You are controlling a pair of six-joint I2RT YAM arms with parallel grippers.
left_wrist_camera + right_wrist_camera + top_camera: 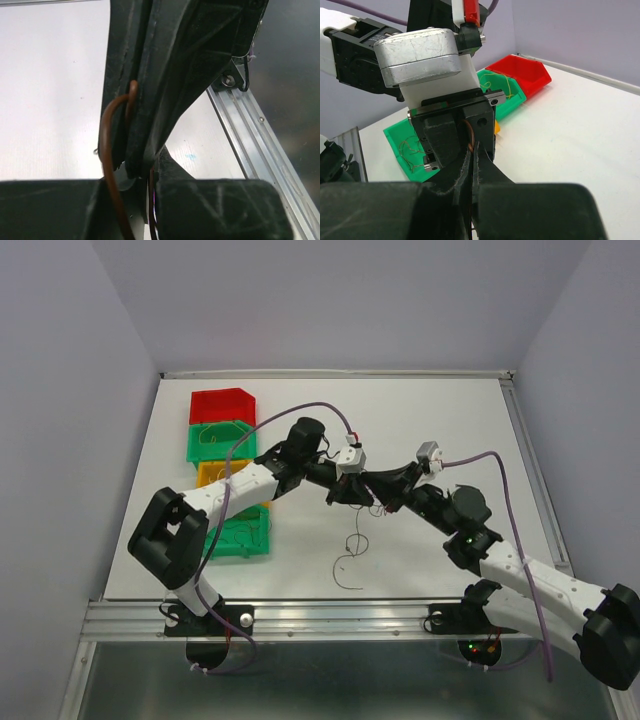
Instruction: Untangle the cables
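Where they meet, matte black left fingers [437, 142], right fingers [520, 210] each pinch thin glossy brown curled cable [102, 145].

cables [372, 506]: hair-thin, curly | brown-orange loop [105, 150] held up over table [420, 420] centre | dark strand [350, 562] trails down, curling loosely on its white top
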